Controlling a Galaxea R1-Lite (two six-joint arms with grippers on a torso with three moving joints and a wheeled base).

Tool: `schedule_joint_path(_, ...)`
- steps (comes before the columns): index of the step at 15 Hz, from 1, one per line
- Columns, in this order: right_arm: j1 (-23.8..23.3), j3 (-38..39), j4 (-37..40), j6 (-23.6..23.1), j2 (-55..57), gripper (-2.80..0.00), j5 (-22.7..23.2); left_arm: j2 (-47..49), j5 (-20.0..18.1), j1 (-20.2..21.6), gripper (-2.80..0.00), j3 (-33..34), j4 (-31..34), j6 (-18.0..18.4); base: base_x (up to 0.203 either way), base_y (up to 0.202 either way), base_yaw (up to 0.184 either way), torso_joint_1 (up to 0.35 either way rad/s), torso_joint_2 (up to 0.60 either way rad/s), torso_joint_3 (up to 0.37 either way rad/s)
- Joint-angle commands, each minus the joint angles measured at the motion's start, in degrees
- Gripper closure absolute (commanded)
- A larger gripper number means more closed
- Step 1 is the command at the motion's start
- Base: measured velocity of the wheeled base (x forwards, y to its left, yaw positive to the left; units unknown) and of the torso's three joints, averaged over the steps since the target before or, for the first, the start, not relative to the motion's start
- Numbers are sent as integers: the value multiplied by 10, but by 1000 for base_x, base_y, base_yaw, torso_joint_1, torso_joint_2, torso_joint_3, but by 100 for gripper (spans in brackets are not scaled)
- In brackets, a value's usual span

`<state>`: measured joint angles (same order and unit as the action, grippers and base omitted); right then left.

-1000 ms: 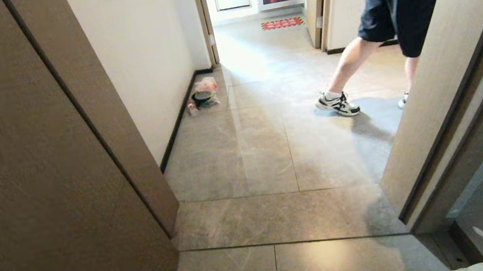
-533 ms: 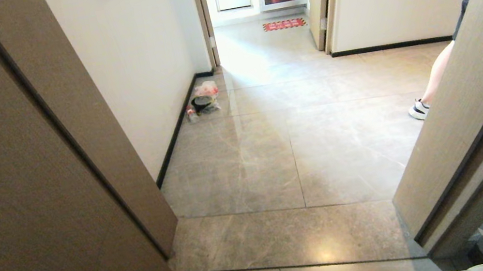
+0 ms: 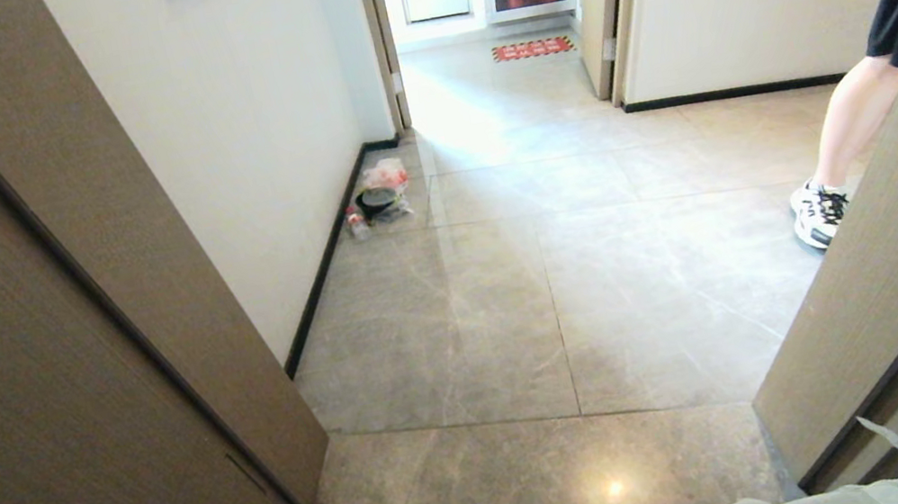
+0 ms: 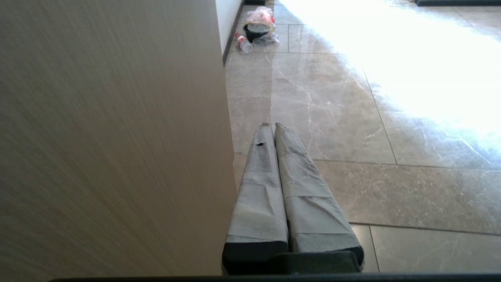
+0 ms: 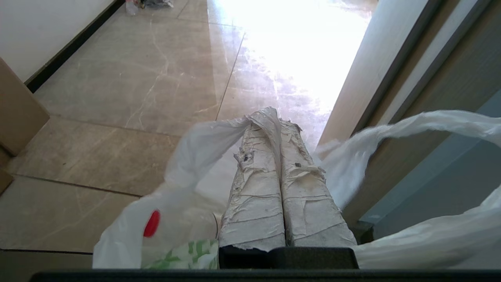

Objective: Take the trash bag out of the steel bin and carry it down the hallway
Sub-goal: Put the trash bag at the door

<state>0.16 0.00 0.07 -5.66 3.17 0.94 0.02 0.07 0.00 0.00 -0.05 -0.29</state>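
The hallway stretches toward twelve o'clock between open door leaves, and the trash bag hangs at five o'clock from the clamped right gripper, handles pinched for carrying, while the left gripper rides pressed together, empty.

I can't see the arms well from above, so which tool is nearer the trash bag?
Right. The right tool is shut on the trash bag, whose handles loop over it. The left tool is shut on nothing, beside the door panel.
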Motion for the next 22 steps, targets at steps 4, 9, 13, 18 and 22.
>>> schedule_joint_path(4,0,0,0,-1,1,0,0,-1,0,0,0,0,0,0,0,0,0,0,0,0)
schedule_joint_path(9,0,0,0,-1,1,0,0,-1,0,0,0,0,0,0,2,-102,5,1,1,3)
schedule_joint_path(13,0,0,0,-1,1,0,0,-1,0,0,0,1,0,-2,0,-52,-2,0,2,2)
schedule_joint_path(18,0,0,0,-1,1,0,0,-1,0,0,0,1,0,-2,124,3,0,2,0,4)
schedule_joint_path(22,0,0,0,-1,1,0,0,-1,1,0,0,0,0,-2,191,0,-2,6,4,2)
